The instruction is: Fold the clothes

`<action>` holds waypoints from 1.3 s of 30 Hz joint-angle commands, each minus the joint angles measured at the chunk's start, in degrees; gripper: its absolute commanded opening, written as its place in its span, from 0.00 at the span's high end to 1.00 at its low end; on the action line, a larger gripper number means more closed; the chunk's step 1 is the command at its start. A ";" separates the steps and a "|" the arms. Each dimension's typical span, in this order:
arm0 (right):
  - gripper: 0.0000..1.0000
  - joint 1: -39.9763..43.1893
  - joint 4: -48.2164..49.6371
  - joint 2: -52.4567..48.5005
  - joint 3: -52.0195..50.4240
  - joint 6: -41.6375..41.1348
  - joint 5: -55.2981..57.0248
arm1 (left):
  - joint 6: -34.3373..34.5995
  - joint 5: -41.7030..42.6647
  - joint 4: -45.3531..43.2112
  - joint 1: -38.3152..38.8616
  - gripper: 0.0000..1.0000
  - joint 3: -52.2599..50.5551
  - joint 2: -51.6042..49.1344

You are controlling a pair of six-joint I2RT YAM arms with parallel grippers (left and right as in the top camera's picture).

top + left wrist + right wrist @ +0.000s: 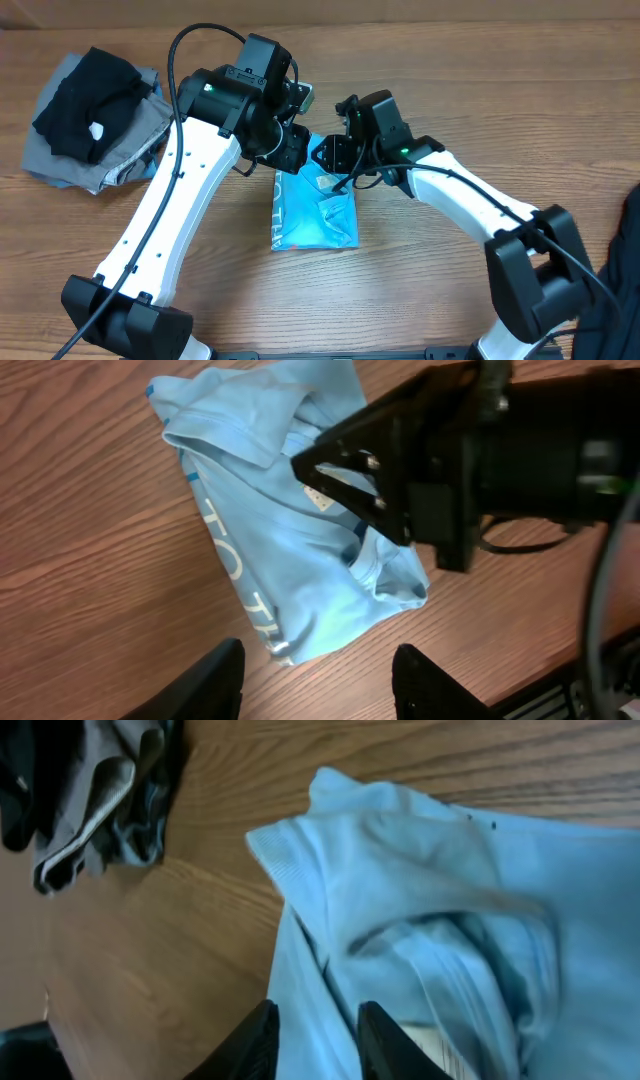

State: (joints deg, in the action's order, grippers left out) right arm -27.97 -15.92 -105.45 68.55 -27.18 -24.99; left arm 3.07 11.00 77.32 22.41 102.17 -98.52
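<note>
The light blue T-shirt (315, 212) lies folded into a narrow bundle at the table's centre, white lettering along one edge (235, 575) and a small white tag (322, 500) near the collar. My right gripper (335, 155) is at the shirt's far end. In the right wrist view its fingers (318, 1042) are partly open and empty above the blue cloth (420, 920). My left gripper (290, 150) hovers beside it. In the left wrist view its fingers (315, 682) are open and empty over bare wood, just off the shirt's edge.
A pile of black and grey garments (95, 120) lies at the table's far left, also in the right wrist view (90, 790). A dark garment (628, 260) hangs at the right edge. The two grippers are very close together.
</note>
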 commanded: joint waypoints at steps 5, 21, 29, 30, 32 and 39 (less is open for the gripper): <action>0.66 -0.37 5.38 -5.20 0.09 -3.56 3.39 | 0.81 0.66 0.72 0.11 0.50 0.92 1.57; 0.96 6.69 0.22 -3.82 2.71 0.24 -1.75 | -0.11 0.39 1.29 0.11 0.49 0.92 1.57; 0.96 13.00 -3.04 -2.78 4.70 6.43 -0.66 | -0.79 0.39 1.11 0.11 0.48 0.92 1.55; 0.95 13.68 -2.82 -2.78 4.70 6.49 -0.24 | -0.79 0.39 1.16 0.11 0.48 0.92 1.55; 0.58 14.64 -2.58 -2.78 4.70 8.33 1.11 | -0.79 0.39 1.27 0.11 0.48 0.92 1.55; 0.51 18.16 -12.39 -1.22 4.72 9.70 -4.63 | -1.38 0.37 1.46 0.09 0.48 0.92 1.55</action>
State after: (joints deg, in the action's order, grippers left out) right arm -11.42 -25.08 -109.97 72.12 -19.05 -24.18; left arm 2.83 11.09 78.52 22.41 102.17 -98.50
